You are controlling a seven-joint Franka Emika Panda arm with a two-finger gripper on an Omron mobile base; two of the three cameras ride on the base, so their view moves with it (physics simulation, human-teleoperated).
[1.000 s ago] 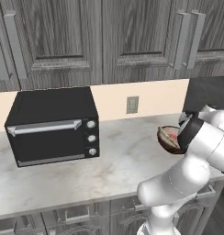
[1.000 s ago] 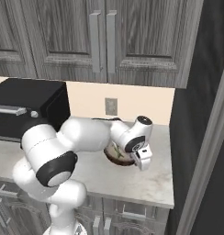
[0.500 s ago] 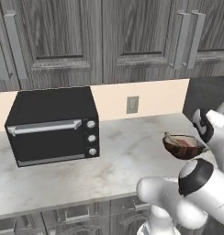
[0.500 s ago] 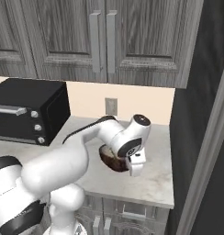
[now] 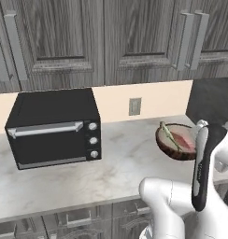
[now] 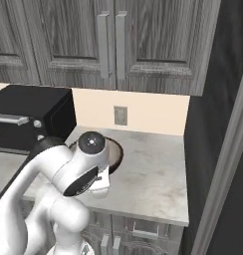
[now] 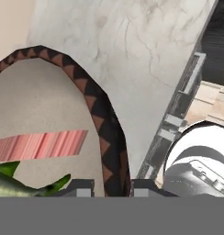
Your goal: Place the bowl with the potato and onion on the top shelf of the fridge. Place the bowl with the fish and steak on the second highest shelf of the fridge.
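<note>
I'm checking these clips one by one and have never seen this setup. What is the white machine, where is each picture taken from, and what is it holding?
It is a white robot arm on a driving base, in a rendered kitchen. Two pictures come from cameras on the base, behind the arm to its left and right. The third looks along its tool, the two-finger grasping part.

On the marble counter stands a black toaster oven, under grey cabinets.

The tool's fingers are closed on the rim of a dark brown bowl with a zigzag edge. It is tilted above the counter, with a pinkish steak and a greenish fish inside.
</note>
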